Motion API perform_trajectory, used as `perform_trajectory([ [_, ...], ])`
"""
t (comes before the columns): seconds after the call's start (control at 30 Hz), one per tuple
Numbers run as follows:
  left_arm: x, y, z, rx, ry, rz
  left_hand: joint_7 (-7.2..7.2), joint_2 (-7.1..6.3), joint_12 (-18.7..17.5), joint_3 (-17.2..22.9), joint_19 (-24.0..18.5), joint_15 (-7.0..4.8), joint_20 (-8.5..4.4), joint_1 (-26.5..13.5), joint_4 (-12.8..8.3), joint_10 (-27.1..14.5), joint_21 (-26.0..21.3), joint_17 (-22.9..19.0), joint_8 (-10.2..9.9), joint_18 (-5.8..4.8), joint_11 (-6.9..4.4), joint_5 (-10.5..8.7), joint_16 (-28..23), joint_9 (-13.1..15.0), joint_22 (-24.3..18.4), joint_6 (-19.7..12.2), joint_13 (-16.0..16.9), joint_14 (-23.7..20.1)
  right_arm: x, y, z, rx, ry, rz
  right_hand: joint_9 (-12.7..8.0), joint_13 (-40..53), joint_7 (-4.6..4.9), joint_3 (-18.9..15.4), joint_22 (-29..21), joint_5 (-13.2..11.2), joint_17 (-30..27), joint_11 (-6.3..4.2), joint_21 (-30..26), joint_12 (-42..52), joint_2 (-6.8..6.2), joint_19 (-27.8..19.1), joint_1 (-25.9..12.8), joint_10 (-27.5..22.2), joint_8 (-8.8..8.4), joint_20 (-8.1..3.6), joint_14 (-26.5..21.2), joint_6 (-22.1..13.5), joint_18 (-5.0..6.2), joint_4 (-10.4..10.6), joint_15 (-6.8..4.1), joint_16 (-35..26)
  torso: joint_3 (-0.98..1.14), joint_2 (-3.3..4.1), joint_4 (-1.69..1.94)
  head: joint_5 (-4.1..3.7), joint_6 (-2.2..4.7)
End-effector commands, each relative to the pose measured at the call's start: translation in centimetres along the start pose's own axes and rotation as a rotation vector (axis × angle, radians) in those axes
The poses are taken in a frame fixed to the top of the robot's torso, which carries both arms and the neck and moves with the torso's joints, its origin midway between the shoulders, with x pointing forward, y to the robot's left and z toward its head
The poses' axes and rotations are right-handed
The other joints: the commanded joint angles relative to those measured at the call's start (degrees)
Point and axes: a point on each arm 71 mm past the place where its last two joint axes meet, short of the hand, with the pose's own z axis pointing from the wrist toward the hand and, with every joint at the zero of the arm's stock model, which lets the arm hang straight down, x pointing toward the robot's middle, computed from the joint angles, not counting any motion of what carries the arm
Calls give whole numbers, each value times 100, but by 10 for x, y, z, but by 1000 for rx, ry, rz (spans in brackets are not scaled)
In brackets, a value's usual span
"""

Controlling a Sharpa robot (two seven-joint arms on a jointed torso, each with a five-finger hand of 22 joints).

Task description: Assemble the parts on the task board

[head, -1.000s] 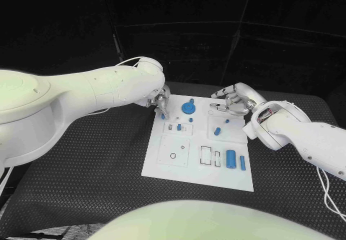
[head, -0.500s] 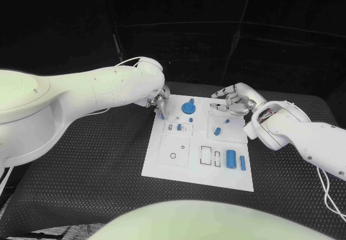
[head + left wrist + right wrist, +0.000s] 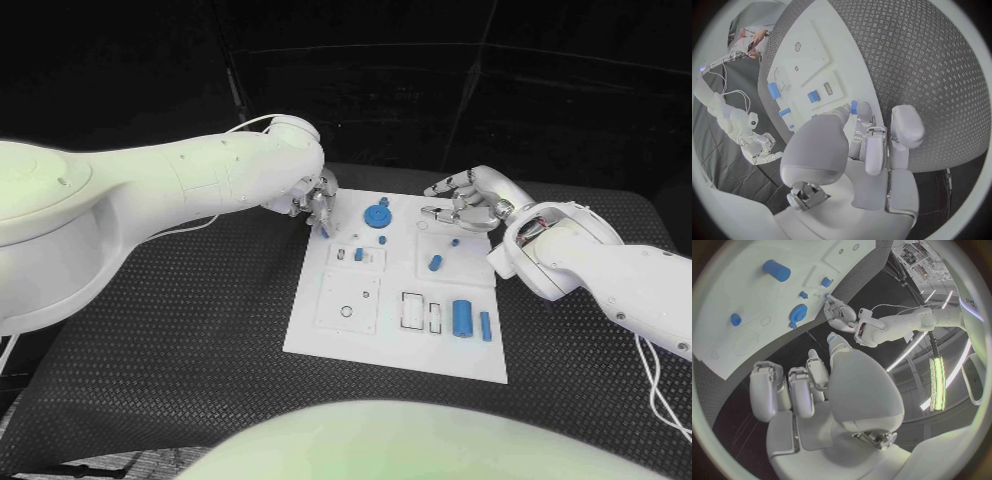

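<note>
— Where is the task board (image 3: 346,330)?

— It lies flat in the middle of the black tabletop (image 3: 173,350), a white plate with outlined recesses. Blue parts sit on it: a round geared part (image 3: 376,215) near the far edge, a larger cylinder (image 3: 462,317) toward the near right, a slim bar (image 3: 486,326) just beside that cylinder, and a short peg (image 3: 434,263) between them and the far edge.

— And the left hand (image 3: 316,207)?

— It hangs over the board's far left corner, fingers pointing down and drawn together. A small blue piece (image 3: 326,232) shows at its fingertips; the left wrist view shows the same blue piece (image 3: 854,107) between the fingertips, so it is pinching that part at the board's edge.

— The right hand (image 3: 464,207)?

— It hovers above the far right part of the board, fingers curled loosely inward and apart from the parts below. In the right wrist view the fingers (image 3: 792,390) are bent with nothing between them.

— Does it touch the board?

— I cannot tell; it looks raised above it.
</note>
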Motion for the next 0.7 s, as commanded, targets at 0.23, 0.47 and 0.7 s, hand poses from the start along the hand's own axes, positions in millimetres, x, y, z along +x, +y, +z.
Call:
perform_trajectory([
  [0.23,2,5,-6,44,-6,-101,-7,-142,114,1365,17,-4,12,-387,-927,117,-37,932,120,-56,13,-15,2,151,136,-43,119,459,-1,0,0,-3,4,0,-2,-6,0,-25,132,31,1346,1,-25,34,19,-20,-59,-25,34,-20,542,-38,62,7,-1,-19,2,-4,14,8,1],
  [0.47,4,8,-11,55,-32,-155,-12,-159,141,1600,26,-10,9,-532,-1021,153,-40,932,157,-57,11,-15,1,215,147,-44,162,461,-1,-1,0,-1,6,-1,-2,-6,0,-25,132,31,1346,1,-25,34,19,-20,-59,-25,34,-20,542,-38,62,7,-1,-19,3,-5,3,11,1],
  [0.7,11,11,-22,58,-112,-238,-26,-198,202,1870,54,-25,-3,-735,-1169,239,-1,948,209,-64,-3,-18,7,290,180,-31,258,469,-2,-2,0,3,7,-2,-2,-6,0,-25,132,31,1346,1,-25,34,19,-20,-59,-25,34,-20,542,-38,62,7,-1,-19,11,-7,16,12,1],
])
